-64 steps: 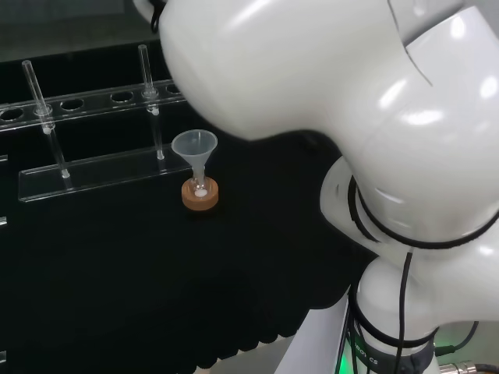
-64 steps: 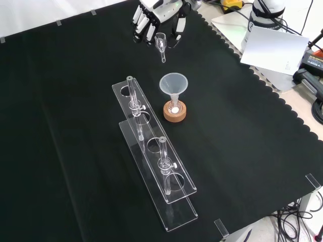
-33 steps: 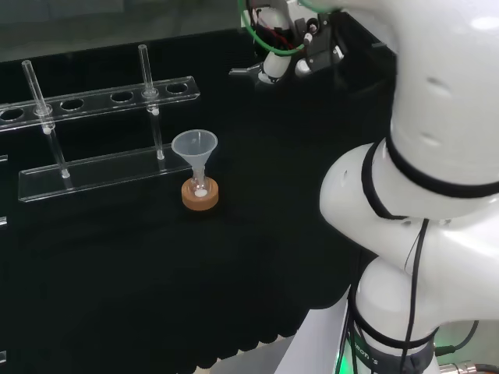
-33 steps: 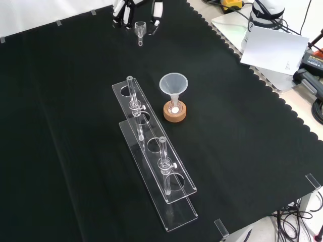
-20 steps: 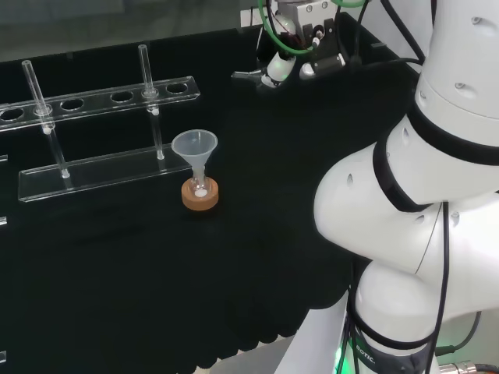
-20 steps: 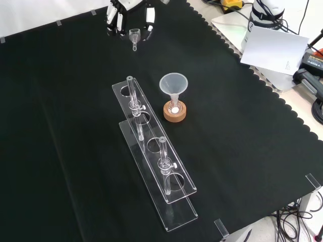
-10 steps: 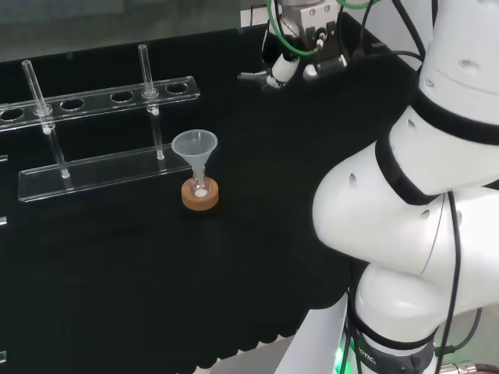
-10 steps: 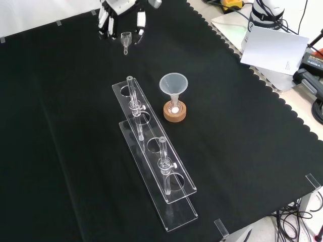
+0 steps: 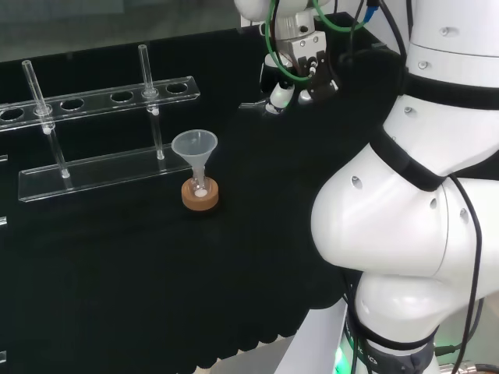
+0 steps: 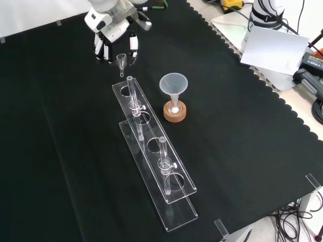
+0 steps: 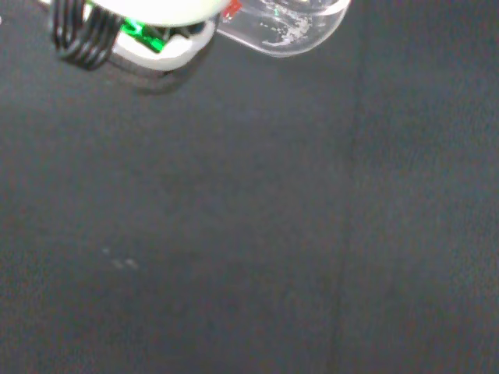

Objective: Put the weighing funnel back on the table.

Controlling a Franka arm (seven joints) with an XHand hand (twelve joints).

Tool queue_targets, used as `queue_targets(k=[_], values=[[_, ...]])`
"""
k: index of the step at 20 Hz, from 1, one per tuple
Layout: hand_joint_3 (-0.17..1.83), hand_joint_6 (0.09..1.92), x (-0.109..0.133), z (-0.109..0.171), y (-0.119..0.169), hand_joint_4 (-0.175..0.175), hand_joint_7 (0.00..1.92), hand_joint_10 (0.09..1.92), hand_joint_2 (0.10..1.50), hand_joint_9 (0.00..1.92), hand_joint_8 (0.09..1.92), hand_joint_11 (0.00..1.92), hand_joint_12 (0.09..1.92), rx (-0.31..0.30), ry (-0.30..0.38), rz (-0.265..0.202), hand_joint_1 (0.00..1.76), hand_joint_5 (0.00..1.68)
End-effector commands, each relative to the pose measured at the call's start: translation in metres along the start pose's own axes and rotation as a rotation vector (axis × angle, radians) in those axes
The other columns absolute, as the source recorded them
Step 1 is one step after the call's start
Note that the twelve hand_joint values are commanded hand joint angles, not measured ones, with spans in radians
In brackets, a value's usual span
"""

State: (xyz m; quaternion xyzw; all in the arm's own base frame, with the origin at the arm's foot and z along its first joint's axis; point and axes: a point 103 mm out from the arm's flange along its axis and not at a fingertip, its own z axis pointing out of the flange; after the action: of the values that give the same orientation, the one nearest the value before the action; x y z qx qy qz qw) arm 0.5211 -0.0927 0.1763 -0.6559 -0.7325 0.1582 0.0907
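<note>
The hand (image 10: 112, 31) hangs over the black cloth near the far end of the clear rack (image 10: 174, 194) in the front view. Its fingers and thumb pinch the weighing funnel (image 10: 121, 62), a small clear scoop whose short stem points down towards the rack's end. From the head view the hand (image 9: 290, 87) is at top centre, with the weighing funnel's stem (image 9: 251, 104) sticking out to its left. Close up in the wrist view, the weighing funnel's clear bowl (image 11: 284, 27) sits beside a white part of the hand (image 11: 160, 43), above bare cloth.
The big funnel (image 10: 173, 83) stands in a small flask on a cork ring (image 10: 174, 112) to the right of the rack in the front view. Two glass tubes (image 10: 133, 98) stand in the rack. The arm's white links (image 9: 421, 202) take up the head view's right side.
The hand has carried the weighing funnel leftward and nearer in the front view, from the cloth's far edge down to the rack's far end. It has sunk lower in the head view.
</note>
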Motion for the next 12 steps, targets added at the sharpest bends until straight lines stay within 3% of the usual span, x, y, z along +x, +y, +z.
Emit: queue_targets(k=[1,12], values=[[0.53,0.61,-0.005,0.021,0.016,0.175,0.54,0.31,0.72,0.94,0.65,0.83,1.02,-0.004,-0.049,-0.001,1.12,1.28],[0.53,0.61,-0.005,0.05,0.041,0.175,0.55,0.31,0.72,0.94,0.66,0.84,1.02,0.031,-0.05,-0.01,1.12,1.28]])
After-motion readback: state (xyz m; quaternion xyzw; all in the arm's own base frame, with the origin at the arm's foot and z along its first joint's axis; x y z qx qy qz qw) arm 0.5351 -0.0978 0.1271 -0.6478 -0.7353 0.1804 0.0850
